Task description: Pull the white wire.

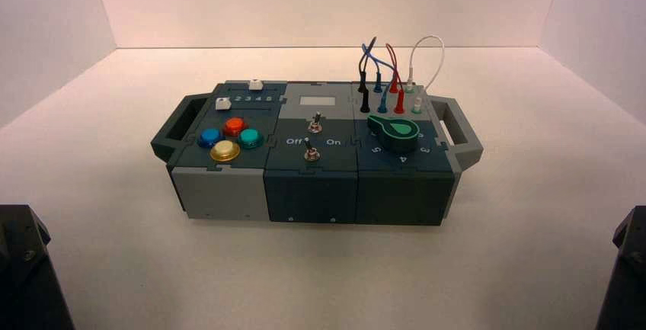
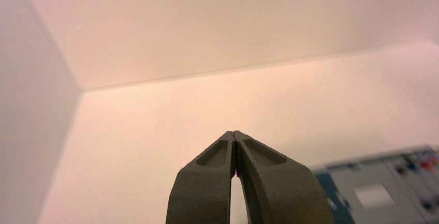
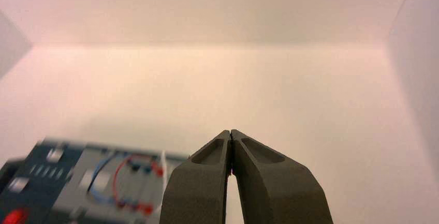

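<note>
Wire of white [image 1: 434, 38] arches tall over the box's far right part, both plugs seated, one nearer and one farther. Just to its left stand the red wire [image 1: 391, 48], the blue wire [image 1: 381, 62] and the black wire [image 1: 369, 48]. Nearer sits the green-and-black knob [image 1: 398, 138]. Left gripper [image 2: 234, 135] and right gripper [image 3: 231, 134] are moving at the near left and near right, away from the box [image 1: 314, 197], fingers closed on nothing.

A pale, plain counter [image 1: 327, 269] spreads out. Beyond it rises a flat back wall [image 1: 327, 6], meeting the counter in a straight line. Left and right of the back wall, whitish side walls [image 1: 49, 33] angle outward. Warm, pinkish light covers everything.
</note>
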